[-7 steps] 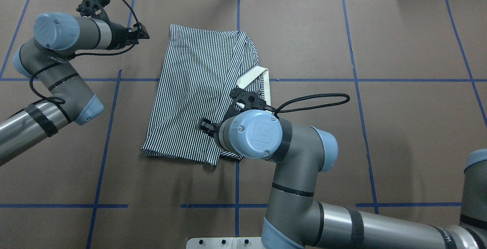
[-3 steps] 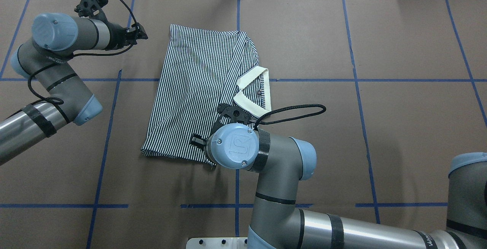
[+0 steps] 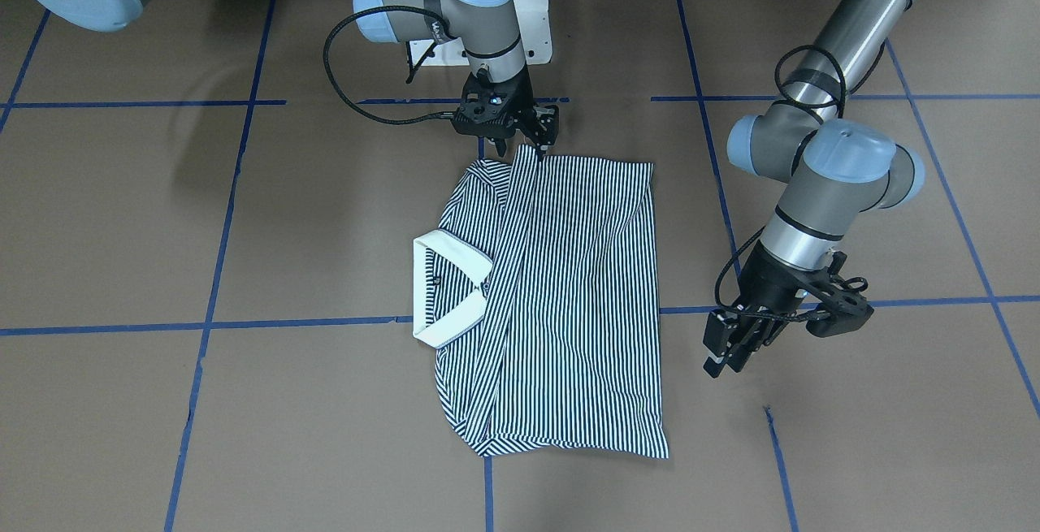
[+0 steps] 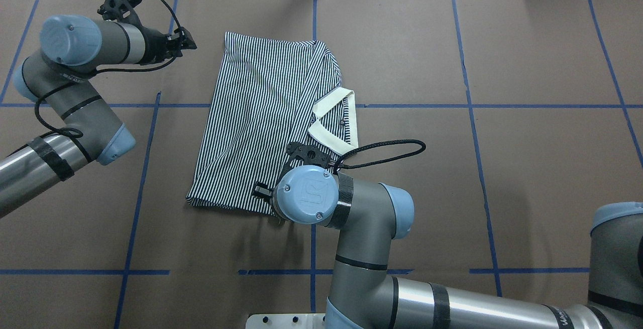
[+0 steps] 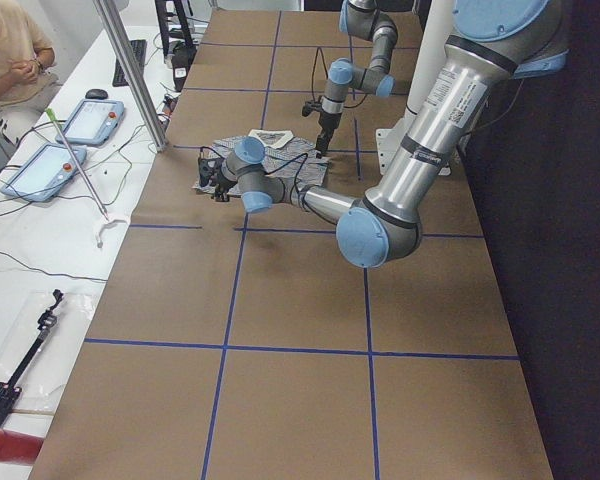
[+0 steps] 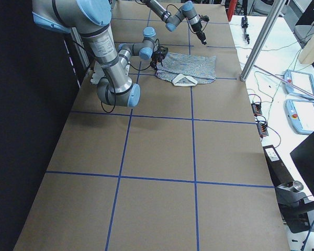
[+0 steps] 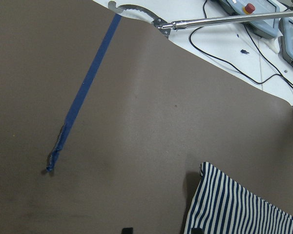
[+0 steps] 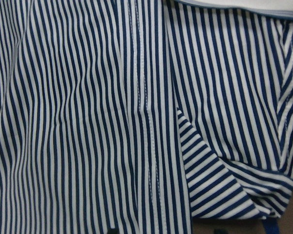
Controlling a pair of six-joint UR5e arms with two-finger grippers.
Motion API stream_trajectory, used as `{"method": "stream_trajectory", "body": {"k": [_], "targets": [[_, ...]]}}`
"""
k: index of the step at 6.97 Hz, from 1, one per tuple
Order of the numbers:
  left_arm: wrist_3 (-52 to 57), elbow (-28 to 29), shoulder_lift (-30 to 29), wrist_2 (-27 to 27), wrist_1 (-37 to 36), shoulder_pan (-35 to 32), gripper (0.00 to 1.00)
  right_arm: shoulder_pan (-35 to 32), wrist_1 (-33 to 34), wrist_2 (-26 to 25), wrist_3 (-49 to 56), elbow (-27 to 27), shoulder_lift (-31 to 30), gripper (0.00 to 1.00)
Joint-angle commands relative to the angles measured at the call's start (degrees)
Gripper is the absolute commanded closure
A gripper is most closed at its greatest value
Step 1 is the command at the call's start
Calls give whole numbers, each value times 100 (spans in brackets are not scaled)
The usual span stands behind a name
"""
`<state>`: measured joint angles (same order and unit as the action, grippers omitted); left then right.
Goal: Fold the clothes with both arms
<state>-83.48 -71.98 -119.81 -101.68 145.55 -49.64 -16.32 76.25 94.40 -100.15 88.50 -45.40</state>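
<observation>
The right pincer (image 3: pixel 526 140) gapes, empty, at the edge of the striped shirt (image 3: pixel 569 288); the left pincer (image 3: pixel 725 363) gapes empty beside it.

The short-sleeved navy-and-white striped polo shirt (image 4: pixel 261 108) is soft, matt knit cloth, faintly rippled, with raised rows of stitching along its seams; its cream collar (image 4: pixel 352 118) is a thicker, smoother cloth. The table (image 4: pixel 527 178) wears a matt brown paper-like sheet, lightly creased, marked with dull blue tape lines (image 7: pixel 88 78), one frayed at its end. The left arm (image 3: pixel 821 183) and right arm (image 4: pixel 477 306) have satin grey metal tubes, smooth, slightly glossy light-blue plastic caps (image 4: pixel 304 201), braided black cables (image 4: pixel 402 141) and matt black jaws. The white base plate (image 3: pixel 536 28) looks painted and smooth.
</observation>
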Motion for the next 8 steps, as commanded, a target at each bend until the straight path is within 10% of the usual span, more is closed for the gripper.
{"method": "stream_trajectory", "body": {"k": [1, 5, 6, 7, 8], "targets": [[-36, -35, 1, -1, 0, -2, 50, 50, -4, 53, -57, -17, -12, 56], [-45, -44, 10, 8, -9, -10, 50, 94, 4, 44, -49, -17, -56, 46], [-62, -44, 10, 8, -9, -10, 50, 94, 4, 44, -58, -17, -39, 56], [-63, -35, 10, 8, -9, -10, 50, 94, -13, 44, -66, -17, -47, 96], [-71, -44, 10, -1, -9, -10, 50, 94, -22, 53, -6, -17, -56, 100]]}}
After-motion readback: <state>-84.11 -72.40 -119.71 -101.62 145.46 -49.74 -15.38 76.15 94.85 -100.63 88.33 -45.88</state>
